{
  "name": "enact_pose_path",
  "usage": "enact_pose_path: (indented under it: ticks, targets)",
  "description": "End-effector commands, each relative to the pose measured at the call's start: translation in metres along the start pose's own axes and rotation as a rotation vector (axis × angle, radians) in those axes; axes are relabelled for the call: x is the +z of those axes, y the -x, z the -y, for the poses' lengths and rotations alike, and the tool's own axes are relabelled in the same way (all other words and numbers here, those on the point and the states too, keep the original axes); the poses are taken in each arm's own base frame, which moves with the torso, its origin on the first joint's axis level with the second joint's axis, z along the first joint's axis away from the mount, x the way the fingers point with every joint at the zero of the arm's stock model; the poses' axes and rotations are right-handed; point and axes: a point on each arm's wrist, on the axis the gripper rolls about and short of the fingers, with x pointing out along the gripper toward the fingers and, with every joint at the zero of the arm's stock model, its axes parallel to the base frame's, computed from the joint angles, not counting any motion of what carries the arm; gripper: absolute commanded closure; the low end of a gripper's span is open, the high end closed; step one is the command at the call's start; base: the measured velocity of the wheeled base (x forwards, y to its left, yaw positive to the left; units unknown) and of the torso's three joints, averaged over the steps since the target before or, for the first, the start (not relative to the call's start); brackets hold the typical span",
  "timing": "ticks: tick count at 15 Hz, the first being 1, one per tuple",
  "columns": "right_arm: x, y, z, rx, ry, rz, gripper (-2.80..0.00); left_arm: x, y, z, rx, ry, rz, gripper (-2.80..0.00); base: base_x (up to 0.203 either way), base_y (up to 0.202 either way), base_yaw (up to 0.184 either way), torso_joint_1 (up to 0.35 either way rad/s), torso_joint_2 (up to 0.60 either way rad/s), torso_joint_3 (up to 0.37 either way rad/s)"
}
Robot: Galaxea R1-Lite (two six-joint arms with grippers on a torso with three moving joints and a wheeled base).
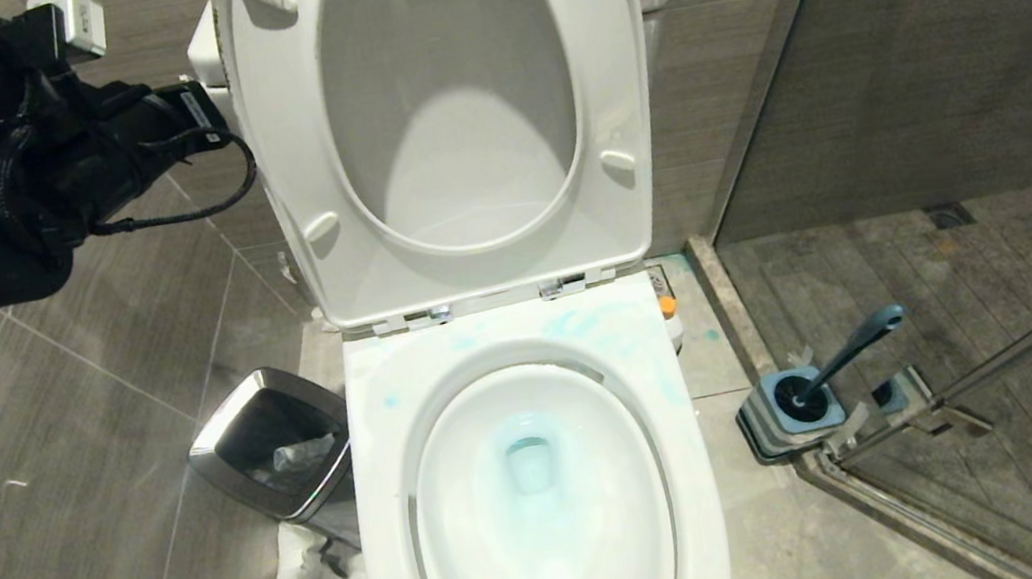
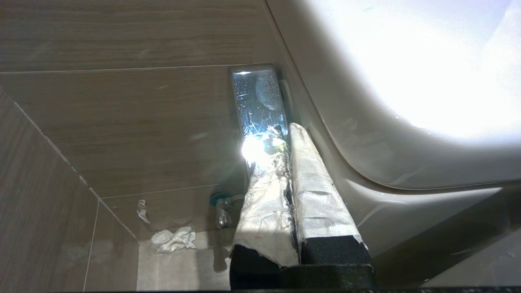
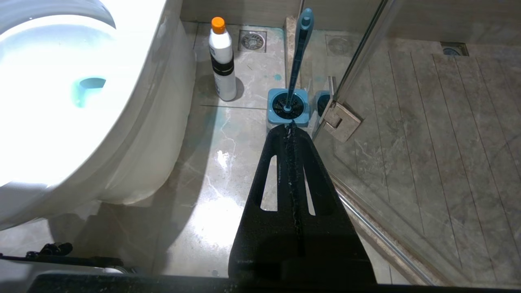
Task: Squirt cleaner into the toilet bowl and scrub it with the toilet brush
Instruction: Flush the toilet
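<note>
Cleaner [image 1: 526,434] already tints the water and smears the rim of the bowl [image 1: 385,510]; I judge flushing is next. The brush [image 3: 299,53] stands in its holder [image 3: 287,108] on the floor, right of the bowl. My right pincer [image 3: 290,125] is clenched, empty, well away from the holder. My left pincer [image 2: 287,134], clenched and empty, hangs left of the bowl. Next: move the left to the flush lever.

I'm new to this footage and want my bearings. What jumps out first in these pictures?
The white toilet bowl fills the middle, seat up, with turquoise cleaner smeared on its back rim and tinting the water. To its right the toilet brush stands in its holder by the glass shower door. The left claw, shut, is raised left of the seat.
</note>
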Motion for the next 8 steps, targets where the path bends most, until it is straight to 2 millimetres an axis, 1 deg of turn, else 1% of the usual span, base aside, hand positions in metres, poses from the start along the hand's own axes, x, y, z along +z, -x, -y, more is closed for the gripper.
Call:
enact_pose_path:
  ticks: [1, 8]
  targets:
    - [0.0000, -0.0001, 0.0000, 0.001, 0.000, -0.002, 0.00, -0.0144, -0.0063, -0.0015, 0.001, 0.004, -0.037, 0.00, 0.000, 0.000, 0.000, 0.000, 0.00, 0.000]
    - [0.0000, -0.0001, 0.0000, 0.001, 0.000, -0.002, 0.00, -0.0229, -0.0068, -0.0022, 0.013, 0.012, -0.091, 0.00, 0.000, 0.000, 0.000, 0.000, 0.00, 0.000]
